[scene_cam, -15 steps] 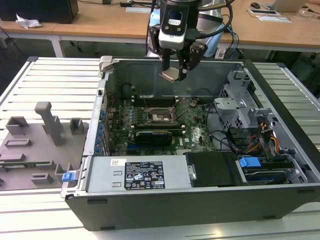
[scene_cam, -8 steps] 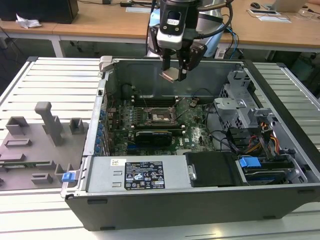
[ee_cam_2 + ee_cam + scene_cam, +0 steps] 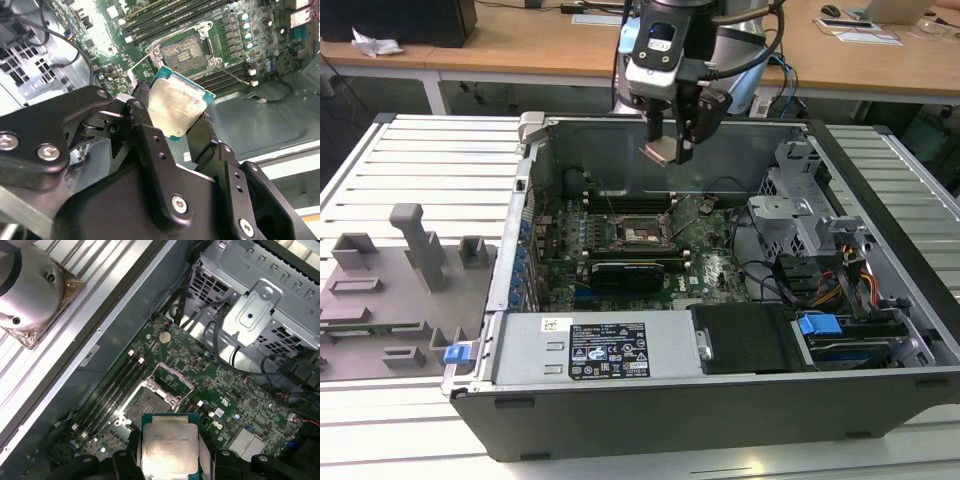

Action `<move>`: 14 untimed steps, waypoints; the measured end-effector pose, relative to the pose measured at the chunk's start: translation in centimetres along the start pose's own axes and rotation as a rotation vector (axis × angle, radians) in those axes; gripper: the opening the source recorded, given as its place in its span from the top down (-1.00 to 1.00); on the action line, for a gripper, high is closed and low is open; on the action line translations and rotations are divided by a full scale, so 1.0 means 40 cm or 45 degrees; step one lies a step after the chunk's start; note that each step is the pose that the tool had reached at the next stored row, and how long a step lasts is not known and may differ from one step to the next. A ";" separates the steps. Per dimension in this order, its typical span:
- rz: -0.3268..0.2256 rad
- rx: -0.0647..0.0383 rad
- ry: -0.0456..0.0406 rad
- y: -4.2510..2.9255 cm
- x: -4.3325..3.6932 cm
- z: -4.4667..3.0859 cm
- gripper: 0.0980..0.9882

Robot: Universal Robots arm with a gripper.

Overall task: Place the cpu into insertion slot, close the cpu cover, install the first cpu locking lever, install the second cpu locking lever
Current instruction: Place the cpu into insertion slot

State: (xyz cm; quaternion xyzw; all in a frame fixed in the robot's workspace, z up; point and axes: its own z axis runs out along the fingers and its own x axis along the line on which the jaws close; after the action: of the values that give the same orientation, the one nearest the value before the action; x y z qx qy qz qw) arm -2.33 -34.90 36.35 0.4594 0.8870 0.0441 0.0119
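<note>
My gripper hangs over the open computer case, shut on the cpu, a flat square chip with a pale metal top and green edge. In both wrist views the cpu sits clamped between the two black fingers, held in the air. The insertion slot lies below on the green motherboard, a dark uncovered square with a metal rim. The cpu cover stands swung up at one edge of the slot. A thin wire lever lies beside the slot.
Long memory slots flank the socket and a black expansion card lies in front of it. A metal drive cage and cables fill the exterior view's right. The power supply lines the near case wall. Grey fixtures sit outside.
</note>
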 end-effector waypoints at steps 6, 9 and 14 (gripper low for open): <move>0.126 -0.002 -0.011 -0.001 0.000 0.006 0.00; 0.165 -0.003 -0.015 -0.001 0.000 0.008 0.00; 0.185 -0.003 -0.016 -0.004 0.002 0.008 0.00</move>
State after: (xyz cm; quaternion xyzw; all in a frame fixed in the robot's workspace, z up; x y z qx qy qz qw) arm -2.50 -34.90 36.01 0.5228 0.8513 0.0431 0.0150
